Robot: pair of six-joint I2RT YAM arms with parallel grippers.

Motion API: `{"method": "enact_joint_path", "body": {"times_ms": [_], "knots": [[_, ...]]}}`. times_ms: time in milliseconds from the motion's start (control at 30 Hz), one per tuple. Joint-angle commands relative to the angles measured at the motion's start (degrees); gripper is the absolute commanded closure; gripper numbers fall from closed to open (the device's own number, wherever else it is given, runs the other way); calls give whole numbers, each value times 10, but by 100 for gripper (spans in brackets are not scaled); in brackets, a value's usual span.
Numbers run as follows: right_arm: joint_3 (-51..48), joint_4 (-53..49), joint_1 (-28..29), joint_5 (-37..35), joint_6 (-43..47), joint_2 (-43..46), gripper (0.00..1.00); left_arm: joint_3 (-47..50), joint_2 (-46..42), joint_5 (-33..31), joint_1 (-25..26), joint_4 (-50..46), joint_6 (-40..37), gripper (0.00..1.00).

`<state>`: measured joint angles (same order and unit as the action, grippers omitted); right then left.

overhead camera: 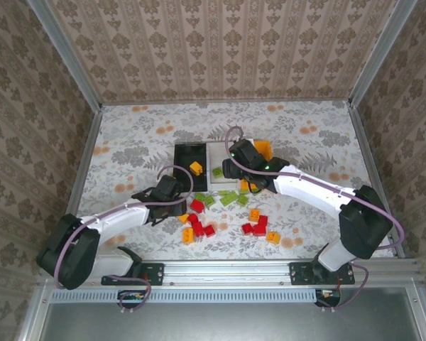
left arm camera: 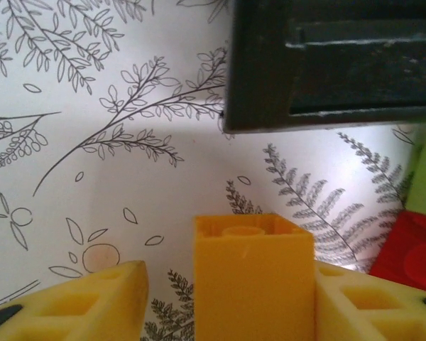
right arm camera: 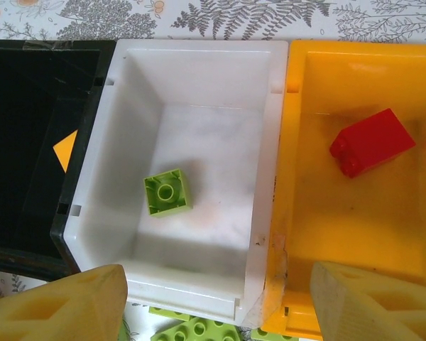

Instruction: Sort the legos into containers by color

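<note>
- You see three bins: black bin [right arm camera: 28, 142] with one orange-yellow brick [right arm camera: 65, 149]; white bin [right arm camera: 199, 64], beside it, one green brick [right arm camera: 168, 192]; orange bin [right arm camera: 355, 220], one red brick [right arm camera: 373, 141].
- Left gripper [left arm camera: 227, 298] is closing on a yellow brick [left arm camera: 252, 277]; right gripper [right arm camera: 213, 298] jaws spread.

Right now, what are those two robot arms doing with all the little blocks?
They are sorting bricks by color into three bins. The left gripper is closing on an orange-yellow brick beside the black bin, which already has one like it. The right gripper hangs open above the white bin, where a green brick lies; a red brick sits in the orange bin. More bricks wait on the table.
</note>
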<state>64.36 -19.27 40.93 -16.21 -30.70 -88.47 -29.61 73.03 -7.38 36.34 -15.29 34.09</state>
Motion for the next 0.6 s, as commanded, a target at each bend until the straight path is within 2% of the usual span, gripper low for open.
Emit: {"method": "enact_joint_path", "body": {"times_ms": [0, 100, 200, 367, 467, 567], "knots": [[-7, 7, 4, -17, -8, 26, 29, -12, 6, -9, 4, 24, -18, 53], [-18, 8, 4, -15, -12, 42, 29, -13, -7, -17, 12, 19, -20, 68], [-34, 0, 4, -14, -18, 59, 29, -17, -46, -27, 26, -18, -14, 78], [-79, -6, 4, -11, -27, 104, 29, -57, -148, -33, 58, -96, -1, 78], [-113, -9, 4, -5, -40, 124, 29, -130, -121, -20, 61, -109, -15, 78], [-139, -20, 3, -6, -46, 138, 29, -193, -51, -15, 60, -85, -37, 78]]}}
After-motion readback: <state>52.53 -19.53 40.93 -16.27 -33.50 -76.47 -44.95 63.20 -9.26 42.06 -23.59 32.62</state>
